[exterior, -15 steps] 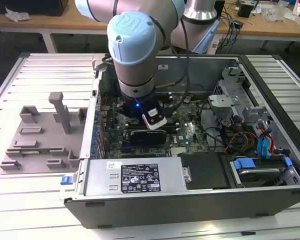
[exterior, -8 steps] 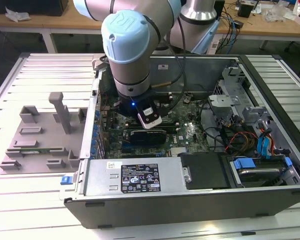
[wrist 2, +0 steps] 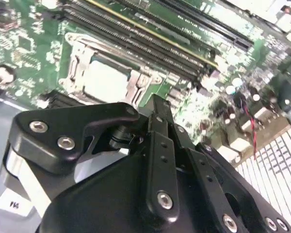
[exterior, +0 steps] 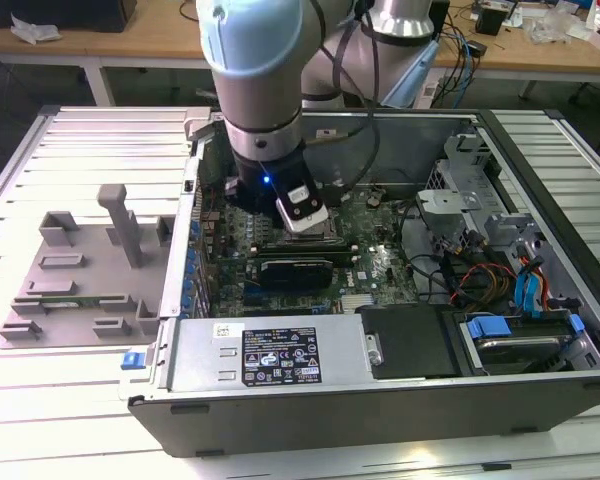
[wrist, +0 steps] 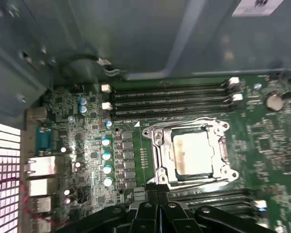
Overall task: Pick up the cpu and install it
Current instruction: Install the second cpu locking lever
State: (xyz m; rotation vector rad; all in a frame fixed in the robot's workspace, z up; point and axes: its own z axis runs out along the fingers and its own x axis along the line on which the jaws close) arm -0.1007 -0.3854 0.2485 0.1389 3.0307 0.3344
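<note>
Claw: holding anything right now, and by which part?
Nothing held. The claw is shut with nothing between its tips, poised just beside the socket. The cpu lies flat inside the socket frame, apart from the claw.

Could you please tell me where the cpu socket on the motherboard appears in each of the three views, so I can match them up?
Exterior view: hidden beneath the arm's wrist, inside the computer case.
Second wrist view: the cpu socket lies just beyond the gripper, a pale square inside its metal frame.
First wrist view: the cpu socket sits just beyond the gripper.
Shared landmark: the memory slots running alongside the socket.
</note>
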